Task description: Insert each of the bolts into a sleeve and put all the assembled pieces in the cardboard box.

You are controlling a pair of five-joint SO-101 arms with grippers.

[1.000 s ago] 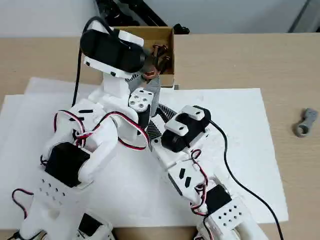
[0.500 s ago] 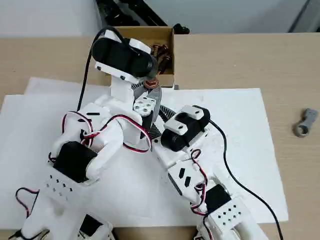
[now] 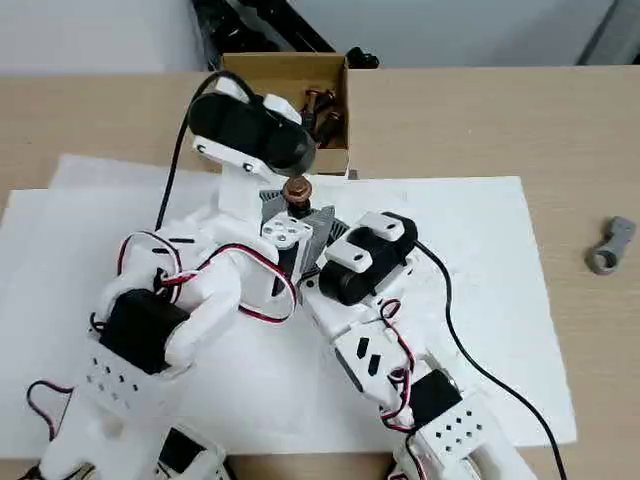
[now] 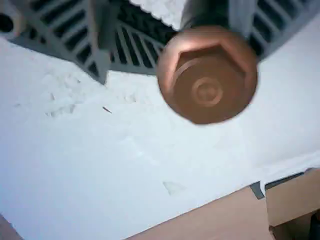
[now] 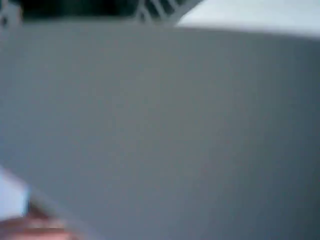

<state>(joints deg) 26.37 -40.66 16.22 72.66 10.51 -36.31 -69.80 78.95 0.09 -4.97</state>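
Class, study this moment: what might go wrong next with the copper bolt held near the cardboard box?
1. The left gripper holds the bolt over the white paper, short of the cardboard box; released here, it would likely miss.
2. The right arm crowds close against that gripper, so a move by either may knock the bolt loose.

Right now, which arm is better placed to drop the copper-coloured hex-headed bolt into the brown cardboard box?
Left, probably: the left gripper already holds the copper-coloured hex-headed bolt, and the brown cardboard box lies close beyond it on the table.
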